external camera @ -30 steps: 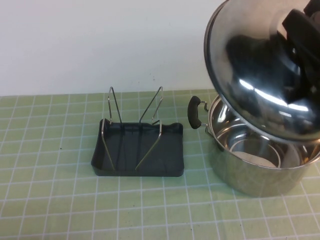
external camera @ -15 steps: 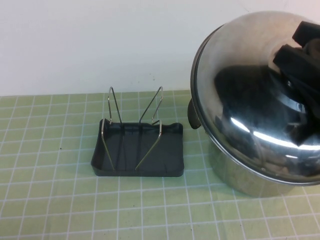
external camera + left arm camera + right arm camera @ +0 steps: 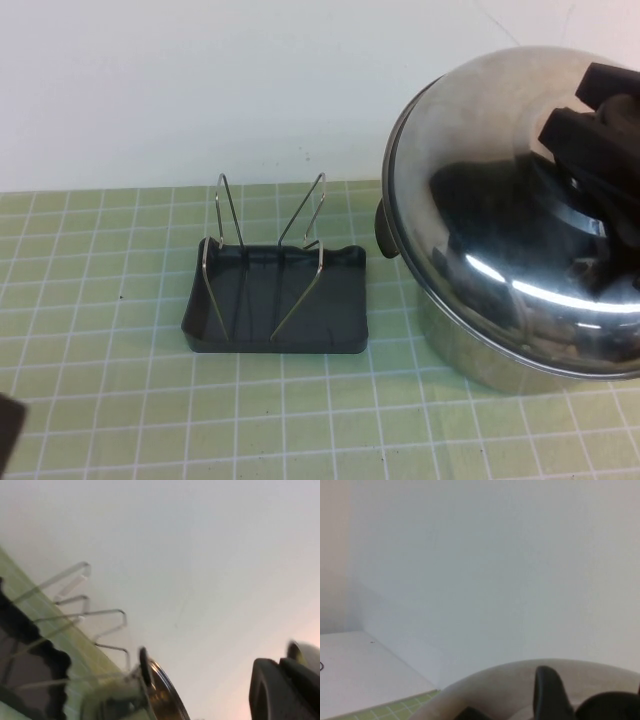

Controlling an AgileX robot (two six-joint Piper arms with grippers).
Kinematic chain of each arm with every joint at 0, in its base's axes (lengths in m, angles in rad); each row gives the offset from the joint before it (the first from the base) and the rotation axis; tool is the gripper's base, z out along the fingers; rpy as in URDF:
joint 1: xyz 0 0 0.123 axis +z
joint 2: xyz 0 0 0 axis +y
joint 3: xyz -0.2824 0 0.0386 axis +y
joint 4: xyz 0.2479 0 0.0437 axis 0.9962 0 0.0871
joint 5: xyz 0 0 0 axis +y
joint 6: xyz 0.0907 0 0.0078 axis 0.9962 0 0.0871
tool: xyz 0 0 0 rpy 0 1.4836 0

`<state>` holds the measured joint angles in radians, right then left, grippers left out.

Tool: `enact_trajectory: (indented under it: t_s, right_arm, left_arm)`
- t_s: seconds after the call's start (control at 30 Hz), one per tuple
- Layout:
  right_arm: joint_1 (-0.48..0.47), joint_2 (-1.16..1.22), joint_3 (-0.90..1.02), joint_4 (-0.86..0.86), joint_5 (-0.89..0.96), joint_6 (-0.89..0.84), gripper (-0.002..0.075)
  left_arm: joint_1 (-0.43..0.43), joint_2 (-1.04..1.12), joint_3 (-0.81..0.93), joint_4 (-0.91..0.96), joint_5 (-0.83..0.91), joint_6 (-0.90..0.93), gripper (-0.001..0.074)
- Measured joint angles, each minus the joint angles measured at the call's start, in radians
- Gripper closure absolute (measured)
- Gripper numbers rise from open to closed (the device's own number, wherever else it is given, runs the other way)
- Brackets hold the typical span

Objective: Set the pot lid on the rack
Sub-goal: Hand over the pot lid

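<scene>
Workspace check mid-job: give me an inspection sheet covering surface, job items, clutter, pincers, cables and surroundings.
Surface: green gridded mat, flat.
Pot lid: round domed shiny steel lid, tilted above the deep steel pot, hiding its opening, not on the rack.
Rack: dark rectangular plastic tray with silver wire loops, left of the pot, holding nothing.
Clutter: nothing seen.
Right pincer: black, at the lid's top, apparently gripping its knob; the knob itself is hidden.
Left pincer: dark edge at the near left corner; state unclear.
Cables: nothing seen.
Surroundings: plain white wall behind the mat.
</scene>
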<state>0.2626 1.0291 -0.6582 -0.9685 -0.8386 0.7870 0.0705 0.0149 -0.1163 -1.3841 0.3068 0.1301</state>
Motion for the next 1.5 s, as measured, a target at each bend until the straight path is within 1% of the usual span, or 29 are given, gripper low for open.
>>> enact_trajectory:
  t_s: [0.07,0.13,0.17,0.23,0.3,0.37,0.43,0.53,0.63,0.7,0.73,0.8,0.87,0.97,1.13,1.23,1.33,1.5]
  right_arm:
    - [0.0,0.0,0.0,0.005,0.0,0.004,0.0393]
    - [0.0,0.0,0.0,0.026,0.0,0.006,0.0393]
    - [0.0,0.0,0.0,0.036,-0.004,0.006,0.0393]
    - [0.0,0.0,0.0,0.063,-0.025,0.006,0.0393]
    - [0.0,0.0,0.0,0.078,-0.062,0.006,0.0393]
    - [0.0,0.0,0.0,0.09,-0.103,0.006,0.0393]
    - [0.0,0.0,0.0,0.092,-0.135,0.006,0.0393]
    - [0.0,0.0,0.0,0.093,-0.155,0.006,0.0393]
    - [0.0,0.0,0.0,0.096,-0.174,0.006,0.0393]
    - [0.0,0.0,0.0,0.096,-0.181,-0.002,0.0393]
    - [0.0,0.0,0.0,0.096,-0.183,-0.007,0.0393]
    - [0.0,0.0,0.0,0.096,-0.181,-0.015,0.0393]
    - [0.0,0.0,0.0,0.096,-0.181,-0.022,0.0393]
    - [0.0,0.0,0.0,0.096,-0.181,-0.029,0.0393]
    - [0.0,0.0,0.0,0.096,-0.179,-0.04,0.0393]
    - [0.0,0.0,0.0,0.097,-0.164,-0.051,0.0393]
    - [0.0,0.002,0.0,0.094,-0.157,-0.051,0.0393]
    - [-0.002,0.002,0.0,0.079,-0.162,-0.053,0.0393]
  left_arm:
    - [0.0,0.064,-0.072,-0.084,0.123,0.15,0.0737]
    - [0.0,0.17,-0.141,-0.196,0.282,0.342,0.0737]
    - [0.0,0.219,-0.167,-0.222,0.349,0.396,0.0737]
    - [0.0,0.345,-0.234,-0.268,0.524,0.57,0.0737]
    - [0.0,0.47,-0.304,-0.275,0.636,0.691,0.073]
    - [0.0,0.569,-0.363,-0.28,0.714,0.781,0.0697]
    - [0.0,0.656,-0.416,-0.28,0.756,0.828,0.0619]
    - [0.0,0.775,-0.487,-0.281,0.761,0.829,0.0442]
    - [0.0,0.865,-0.544,-0.281,0.766,0.802,0.0284]
    - [0.0,0.91,-0.581,-0.281,0.782,0.797,0.0229]
    - [-0.005,0.928,-0.595,-0.281,0.792,0.797,0.0213]
    - [-0.033,0.968,-0.628,-0.281,0.799,0.803,0.0199]
    - [-0.081,0.997,-0.655,-0.281,0.785,0.812,0.0192]
    - [-0.186,1.042,-0.697,-0.281,0.718,0.847,0.019]
    - [-0.386,1.115,-0.769,-0.284,0.565,0.913,0.0186]
    - [-0.482,1.177,-0.834,-0.291,0.535,0.941,0.0185]
    - [-0.544,1.243,-0.912,-0.297,0.522,0.953,0.0185]
    - [-0.604,1.339,-1.017,-0.296,0.51,0.951,0.0193]
